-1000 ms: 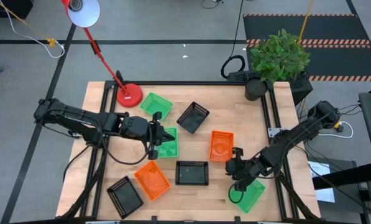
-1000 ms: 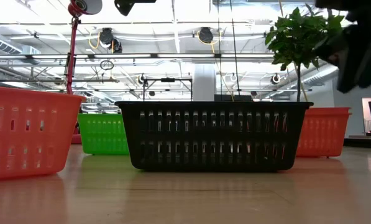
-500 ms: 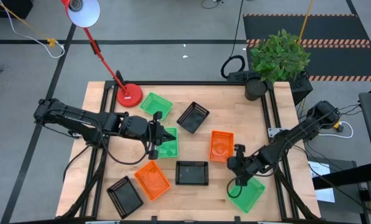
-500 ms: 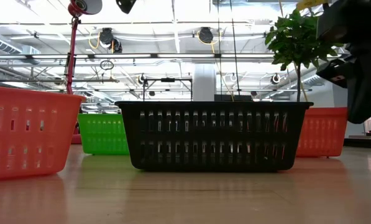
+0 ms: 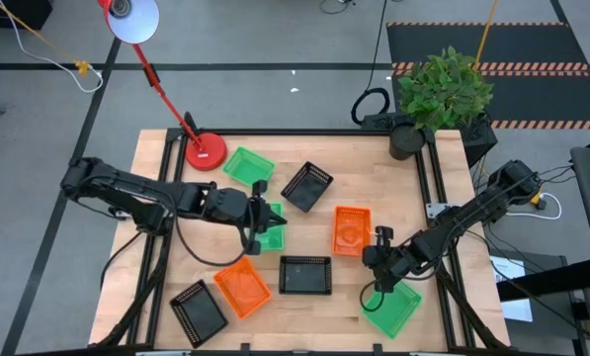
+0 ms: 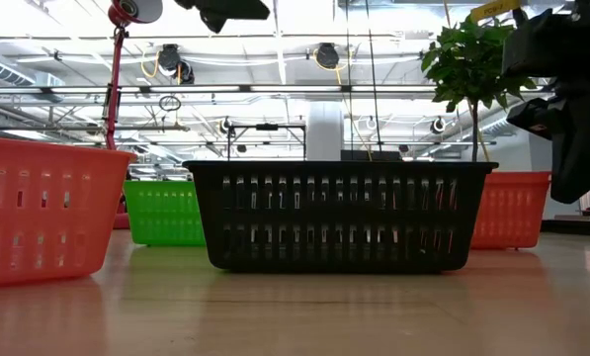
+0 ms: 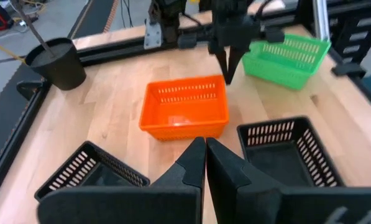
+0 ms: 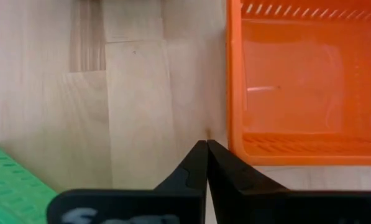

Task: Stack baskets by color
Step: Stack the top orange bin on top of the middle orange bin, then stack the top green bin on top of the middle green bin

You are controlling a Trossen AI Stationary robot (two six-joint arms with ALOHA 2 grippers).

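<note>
Several green, orange and black mesh baskets stand apart on the wooden table. My left gripper (image 5: 273,220) hangs shut and empty above a green basket (image 5: 267,235) at the table's middle. In its wrist view the shut fingers (image 7: 205,152) point toward an orange basket (image 7: 185,109). My right gripper (image 5: 374,265) is shut and empty, slanting down over bare wood between that orange basket (image 5: 352,232) and a green basket (image 5: 393,309) at the near right. Its wrist view shows the tips (image 8: 207,149) beside the orange basket's corner (image 8: 235,146).
Another green basket (image 5: 247,166) and a black one (image 5: 307,186) sit farther back. A black basket (image 5: 304,275), an orange basket (image 5: 241,287) and a black basket (image 5: 198,309) stand along the near side. A red lamp base (image 5: 206,151) and a potted plant (image 5: 438,94) stand at the far corners.
My left gripper has drifted a little toward the table's right and near side and sunk slightly, still shut. My right gripper has sunk toward the table beside the orange basket and tipped more steeply down. That orange basket has shifted slightly to the left; no other basket has moved.
</note>
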